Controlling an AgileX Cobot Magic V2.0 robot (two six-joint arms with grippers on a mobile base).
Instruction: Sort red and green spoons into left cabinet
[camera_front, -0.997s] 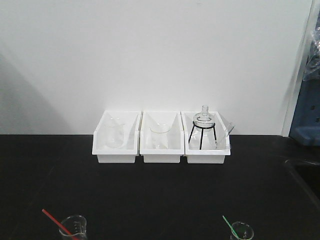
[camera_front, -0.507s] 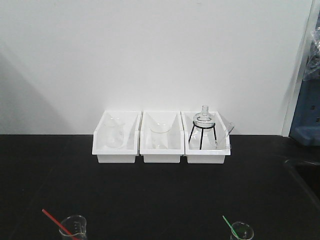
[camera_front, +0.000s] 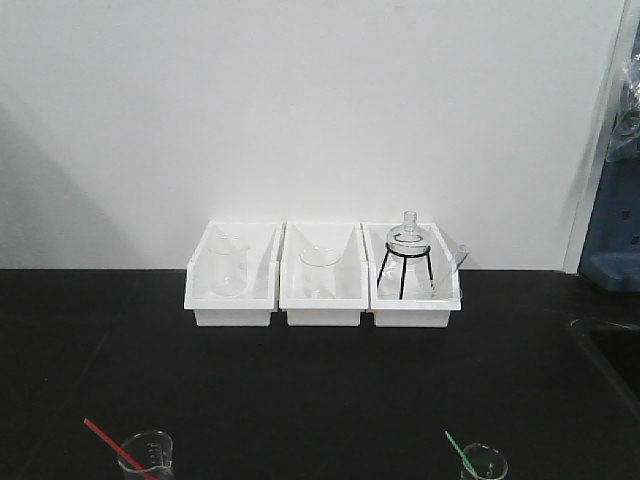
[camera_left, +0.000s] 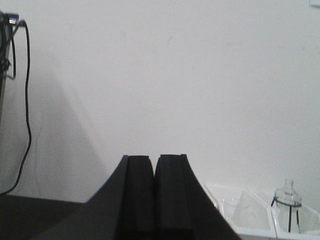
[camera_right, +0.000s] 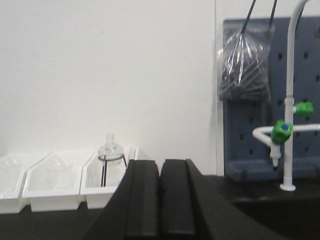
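In the front view the red spoon (camera_front: 111, 441) leans out of a glass beaker (camera_front: 148, 454) at the bottom left of the black counter (camera_front: 320, 380). The green spoon (camera_front: 457, 449) leans out of a second beaker (camera_front: 484, 463) at the bottom right. Neither arm shows in that view. My left gripper (camera_left: 154, 161) is shut with nothing between its black fingers, facing the white wall. My right gripper (camera_right: 160, 164) is also shut and holds nothing. The left cabinet is out of view.
Three white bins (camera_front: 322, 275) stand in a row against the wall; two hold beakers, the right one a flask on a black tripod (camera_front: 406, 250). A sink (camera_front: 612, 350) sits at the counter's right edge. A blue pegboard (camera_right: 270, 100) and white tap (camera_right: 289, 100) stand at right.
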